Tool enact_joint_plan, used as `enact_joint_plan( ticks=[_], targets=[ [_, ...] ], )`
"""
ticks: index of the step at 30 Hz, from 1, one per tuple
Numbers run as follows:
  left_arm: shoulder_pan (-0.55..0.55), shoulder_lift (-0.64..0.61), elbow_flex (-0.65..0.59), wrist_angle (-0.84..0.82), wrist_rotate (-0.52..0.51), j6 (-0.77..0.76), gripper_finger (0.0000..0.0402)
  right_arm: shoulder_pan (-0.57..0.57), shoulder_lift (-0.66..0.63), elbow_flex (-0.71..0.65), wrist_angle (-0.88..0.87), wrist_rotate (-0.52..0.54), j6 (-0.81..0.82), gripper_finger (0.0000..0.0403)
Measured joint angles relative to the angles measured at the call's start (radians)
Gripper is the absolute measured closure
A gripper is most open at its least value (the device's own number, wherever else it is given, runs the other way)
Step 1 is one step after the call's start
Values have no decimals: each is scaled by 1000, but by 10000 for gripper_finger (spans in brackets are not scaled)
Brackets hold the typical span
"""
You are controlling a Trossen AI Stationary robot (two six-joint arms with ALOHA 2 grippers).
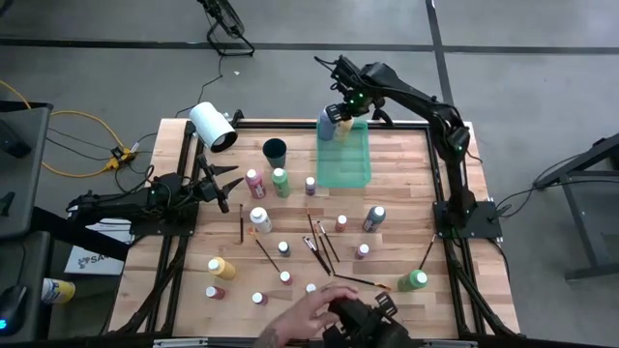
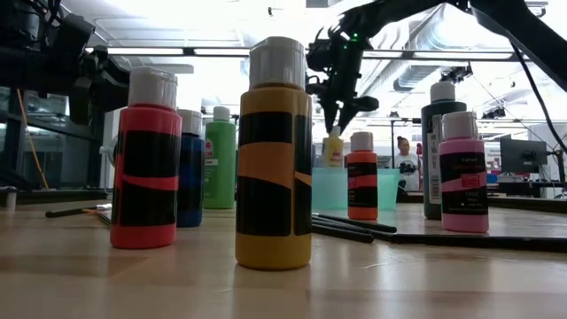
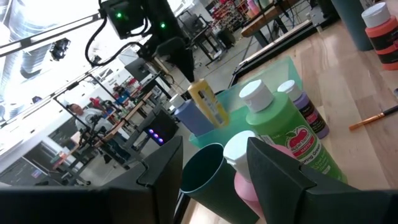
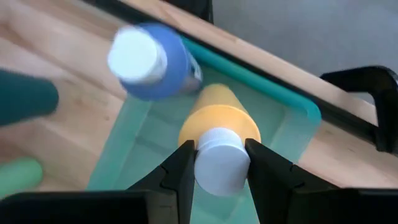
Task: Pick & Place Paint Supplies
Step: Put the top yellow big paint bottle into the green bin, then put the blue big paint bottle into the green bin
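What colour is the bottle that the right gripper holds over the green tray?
Yellow bottle, white cap, in the right gripper; clearest in the right wrist view.

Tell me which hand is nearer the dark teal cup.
Left. The left hand sits open just beside the dark teal cup, at the table's left edge. The right hand is farther away over the green tray, gripping a yellow bottle.

Inside the green tray [image 1: 350, 166], a blue bottle [image 4: 149, 59] stands just beside the yellow bottle [image 4: 219, 134] clamped by the right gripper [image 4: 217, 163]; the tray's nearer half lies bare. Ahead of the left gripper [image 3: 214, 168], a dark cup [image 3: 202, 174], a pink bottle [image 3: 242, 171] and a green bottle [image 3: 280, 134] crowd together.
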Motion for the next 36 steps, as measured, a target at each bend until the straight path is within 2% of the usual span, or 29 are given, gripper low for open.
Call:
enact_joint_plan(
  ticks=[12,19,27,31,36],
  targets=[
    [0,0,0,0,0,0,229,-17,19,0,33,6,26,290],
    [0,0,0,0,0,0,229,-18,19,0,75,5,30,256],
    [0,0,0,0,0,0,229,-18,19,0,103,6,30,268],
    [0,0,0,0,0,0,229,-17,7,0,100,64,41,266],
    [0,0,0,0,0,0,229,-15,-66,0,-21,144,70,246]
  ],
)
